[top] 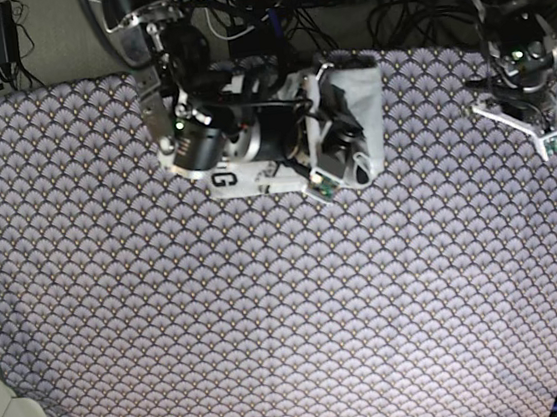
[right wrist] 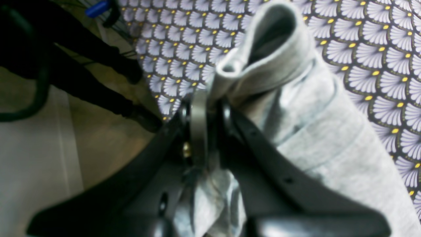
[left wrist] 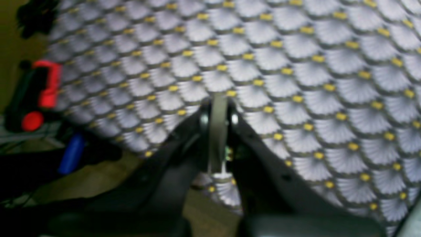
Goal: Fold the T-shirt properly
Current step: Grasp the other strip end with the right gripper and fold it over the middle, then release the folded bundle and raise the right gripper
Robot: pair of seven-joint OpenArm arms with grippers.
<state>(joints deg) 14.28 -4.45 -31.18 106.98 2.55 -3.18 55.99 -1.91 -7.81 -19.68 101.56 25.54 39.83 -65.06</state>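
Left wrist view: the jaws of the left gripper (left wrist: 217,108) stand shut, pad against pad, with nothing between them. Below them lies only the purple-grey fan-scale patterned tablecloth with yellow dots (left wrist: 296,82); a bit of shirt fabric shows in the bottom right corner. Picture is blurred.

Right wrist view: the jaws of the right gripper (right wrist: 204,115) are nearly shut, pinched on a doubled edge of the large light heather-grey soft cotton T-shirt (right wrist: 312,125). A rolled loop of fabric stands up just past the fingertips, and the rest of the shirt runs off to the right and near side of the picture, over the tablecloth. How many layers are in the pinch I cannot tell.

Base view: the shirt (top: 363,108) sits at the far edge of the table, near the middle, as a compact bundle with one flap lifted and held up; part of a black letter shows on its near-left side. The right gripper (top: 327,178) is at the bundle. The left gripper (top: 542,133) hangs well apart, at the scene's right, over bare cloth.

Judgement: the coming move turns on the right arm, the only one in contact; the bundle's long axis runs left to right, and the shirt lies to the scene's left of the idle left gripper.
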